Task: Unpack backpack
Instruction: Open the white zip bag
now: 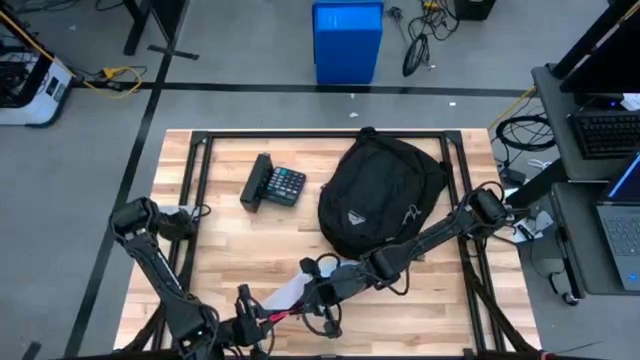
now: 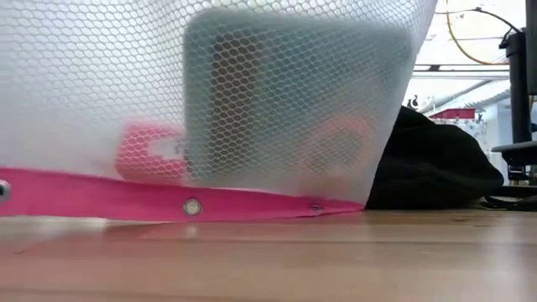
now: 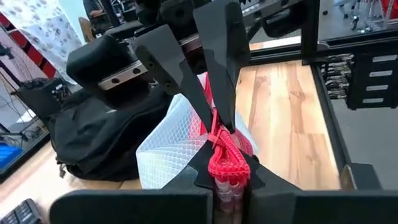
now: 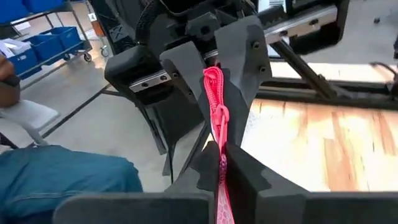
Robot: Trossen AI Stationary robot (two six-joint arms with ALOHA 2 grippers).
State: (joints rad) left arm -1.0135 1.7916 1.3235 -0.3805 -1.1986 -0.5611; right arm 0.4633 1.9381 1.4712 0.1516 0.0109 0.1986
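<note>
Backpack lies mid-bench, toward right edge. Left gripper and right gripper both clamped on mesh pouch's pink cord at near edge. Risk: opposing pulls tear cord or spill contents.

The backpack was matt black cloth, softly creased. The mesh pouch looked like translucent white plastic netting — pink glossy trim, small metal snaps (two visible). The table was pale, smooth wood planks, its frame dark matt metal.
</note>
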